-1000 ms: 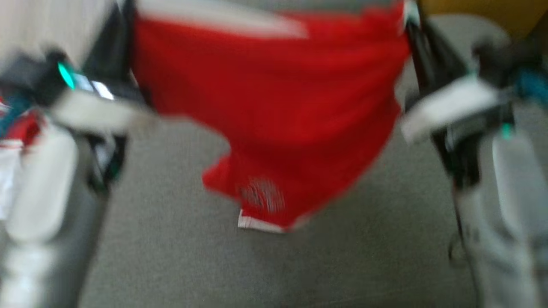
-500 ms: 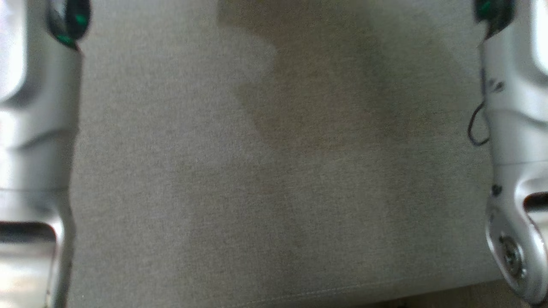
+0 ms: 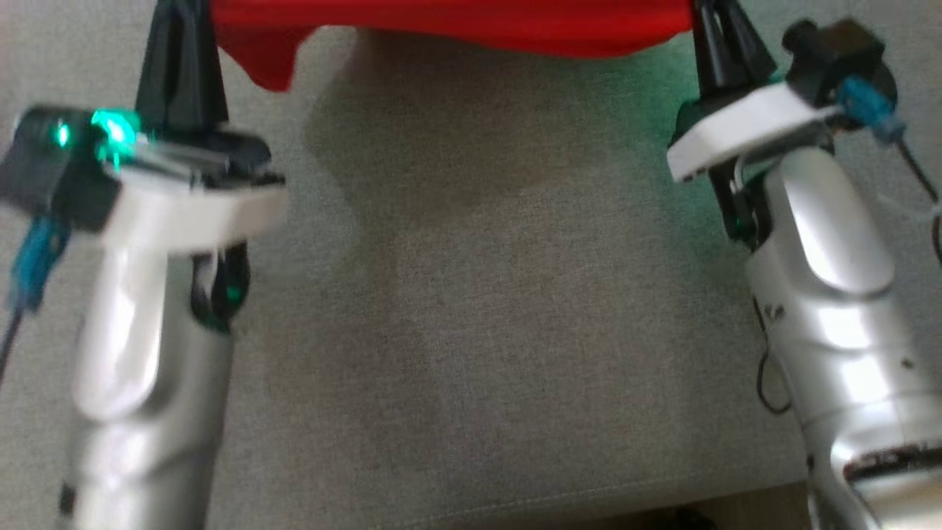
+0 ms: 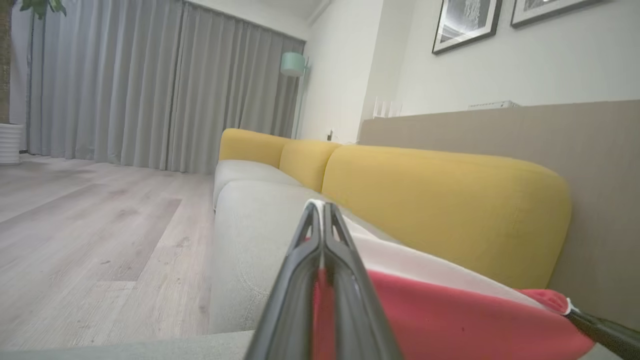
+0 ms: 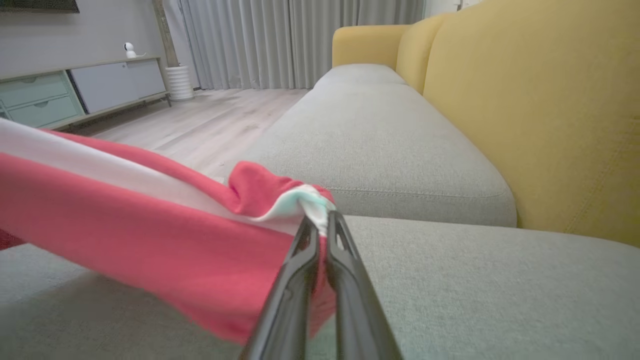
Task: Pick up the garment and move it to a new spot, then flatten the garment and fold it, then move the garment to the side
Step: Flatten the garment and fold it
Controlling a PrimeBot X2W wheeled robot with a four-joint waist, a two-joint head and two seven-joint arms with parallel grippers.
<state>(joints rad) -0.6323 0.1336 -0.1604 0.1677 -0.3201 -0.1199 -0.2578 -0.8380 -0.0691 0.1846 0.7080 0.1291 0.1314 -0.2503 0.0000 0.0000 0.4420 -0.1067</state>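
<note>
Above the grey fabric sofa seat [image 3: 515, 309], the left pincer [image 4: 320, 212] and right pincer [image 5: 320, 222], both closed tight, each pinch one end of the red white-banded garment [image 3: 456, 18], holding it stretched, probably for laying it flat.

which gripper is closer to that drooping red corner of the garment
Left. The left gripper grips right beside the drooping corner; the right gripper holds the garment at the far end.

Silver forearms [image 3: 824, 243], white wrist plates [image 3: 743, 121], black pincer fingers [image 3: 180, 66], green lights [image 3: 110, 132]
</note>
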